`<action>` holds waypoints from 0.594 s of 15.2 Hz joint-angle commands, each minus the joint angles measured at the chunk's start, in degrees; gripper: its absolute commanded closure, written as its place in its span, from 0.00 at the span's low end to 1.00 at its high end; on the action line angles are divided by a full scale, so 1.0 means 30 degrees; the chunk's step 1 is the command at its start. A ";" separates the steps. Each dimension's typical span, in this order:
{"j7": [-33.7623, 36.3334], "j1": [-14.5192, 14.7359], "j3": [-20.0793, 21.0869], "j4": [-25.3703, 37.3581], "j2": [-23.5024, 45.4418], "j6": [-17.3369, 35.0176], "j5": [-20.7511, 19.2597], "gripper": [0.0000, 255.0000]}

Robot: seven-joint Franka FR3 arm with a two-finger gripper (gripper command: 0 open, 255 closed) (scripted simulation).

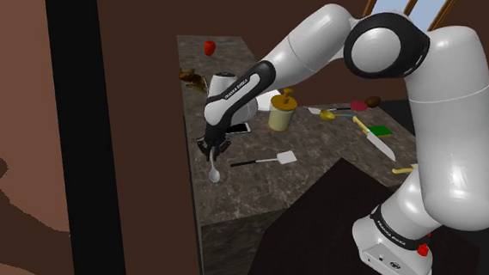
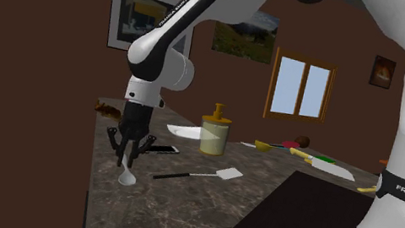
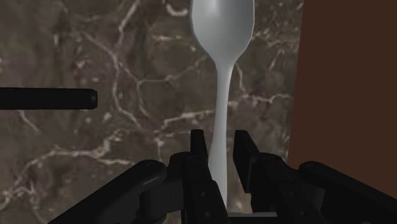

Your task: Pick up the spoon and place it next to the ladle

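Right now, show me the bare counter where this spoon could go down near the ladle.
The counter is bare between the spatula and the knife, near the yellow jar. Around the ladle it is crowded: knife and green block sit close.

Black tool (image 1: 213, 146) grips white spoon (image 1: 214, 169) handle, bowl down over marbled counter (image 1: 257, 189); spatula (image 1: 272, 160) beside.
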 commanded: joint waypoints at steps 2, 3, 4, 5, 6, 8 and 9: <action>0.0098 -0.0024 -0.0002 -0.0213 -0.0688 -0.0476 -0.0012 1.00; 0.0135 -0.0029 -0.0003 -0.0259 -0.0899 -0.0638 -0.0018 1.00; 0.0171 -0.0033 -0.0004 -0.0301 -0.1107 -0.0802 -0.0024 1.00; 0.0208 -0.0038 -0.0005 -0.0340 -0.1314 -0.0968 -0.0030 1.00; 0.0246 -0.0043 -0.0006 -0.0374 -0.1519 -0.1136 -0.0037 1.00; 0.0320 -0.0052 -0.0009 -0.0429 -0.1921 -0.1478 -0.0050 1.00; 0.0358 -0.0056 -0.0010 -0.0450 -0.2120 -0.1652 -0.0058 1.00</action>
